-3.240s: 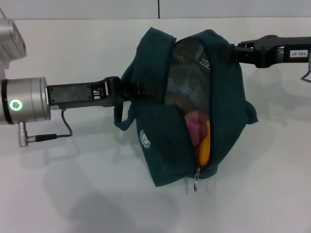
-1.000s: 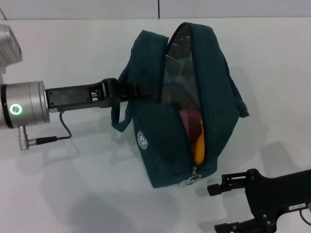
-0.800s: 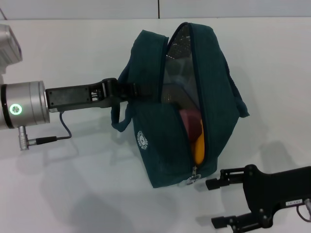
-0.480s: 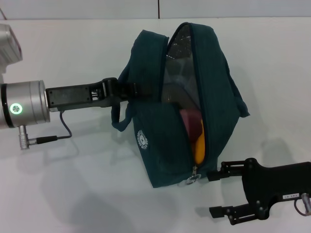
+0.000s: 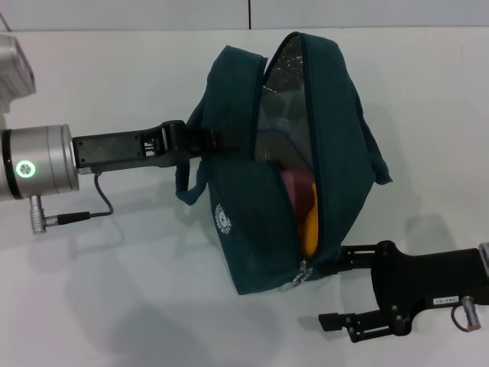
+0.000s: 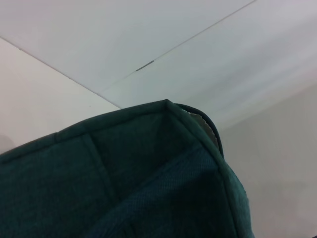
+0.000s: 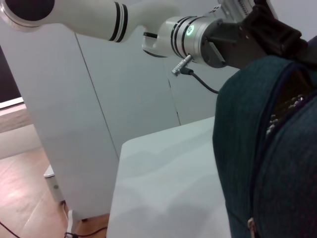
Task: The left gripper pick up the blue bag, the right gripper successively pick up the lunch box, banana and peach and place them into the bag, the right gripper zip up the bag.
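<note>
On the left of the head view, the left pincer (image 5: 200, 142) is clenched on a handle strap of the blue bag (image 5: 252, 222) and holds it up off the white table (image 5: 114, 306), in the same place as 0.5 s ago. The bag hangs with its zipper line facing the camera, the upper part gaping to show the silver lining (image 5: 286, 84) and the lower part also open down to the metal ring pull (image 5: 300, 277) near the bottom corner. Through the gap a pink peach (image 5: 298, 187) sits above the yellow banana (image 5: 311, 229); the lunch box cannot be made out with certainty inside. The small white round logo (image 5: 222, 218) faces forward on the bag's side. Compared with 0.5 s ago, the right pincer (image 5: 325, 287) has moved in toward the bag from the lower right: its upper finger (image 5: 348, 256) now touches the bag's bottom corner just beside the pull, while its lower finger (image 5: 344, 319) is well apart from it, so the jaws are spread wide and grip nothing. The bag's lower corner has tipped slightly leftward. The right wrist view shows the bag's fabric and zipper teeth (image 7: 285, 111) close up.
</note>
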### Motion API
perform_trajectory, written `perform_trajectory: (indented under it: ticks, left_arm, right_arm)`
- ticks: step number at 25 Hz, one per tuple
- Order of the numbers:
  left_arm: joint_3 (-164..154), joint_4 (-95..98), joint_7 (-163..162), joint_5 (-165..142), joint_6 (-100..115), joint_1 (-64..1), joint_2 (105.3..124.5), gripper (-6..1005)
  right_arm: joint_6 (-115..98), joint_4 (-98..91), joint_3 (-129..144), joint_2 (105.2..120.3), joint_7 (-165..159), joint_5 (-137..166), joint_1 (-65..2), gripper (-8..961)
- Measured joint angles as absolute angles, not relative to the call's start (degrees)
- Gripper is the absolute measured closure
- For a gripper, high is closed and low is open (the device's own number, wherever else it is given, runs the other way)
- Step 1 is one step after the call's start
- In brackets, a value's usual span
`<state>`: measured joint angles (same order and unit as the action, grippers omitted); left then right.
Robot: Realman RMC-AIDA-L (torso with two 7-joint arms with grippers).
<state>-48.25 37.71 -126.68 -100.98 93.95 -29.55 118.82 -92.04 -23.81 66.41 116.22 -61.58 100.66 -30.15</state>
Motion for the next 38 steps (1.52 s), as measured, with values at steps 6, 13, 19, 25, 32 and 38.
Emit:
perform_trajectory:
  ticks: [6,13,19,25,32,38]
  left_arm:
    - [-48.2,37.7,-126.8,-101.0,93.9,-29.5,118.84,965]
    - [-48.2,37.7,-126.8,-101.0,93.9,-29.5,118.91,965]
    - [-48.2,37.7,-126.9,-101.0,93.9,-29.7,118.91,966]
    - [-48.3,37.7,-126.8,-101.0,93.9,-29.7,118.92,966]
    - [-48.3,37.7,-126.6,-101.0,93.5,-29.5,118.92,965]
    - [-48.3,37.4,-126.6,-101.2,93.0,-29.4,118.98,965]
  right_arm:
    - [-91.4,-23.4,67.1,116.19,-61.3,99.4,-30.7,199]
    - [-89.3,-20.6,71.0,116.19,-61.3,95.4,-33.9,200]
    - [-88.6,-20.0,73.6,116.18,-61.3,92.0,-34.7,200]
    - [-86.2,-20.1,82.9,116.19,-61.3,83.5,-34.8,200]
    - [-86.0,-20.3,84.8,116.18,-61.3,81.8,-34.9,201]
    - [-84.5,-20.5,92.0,116.19,-61.4,75.8,-35.0,201]
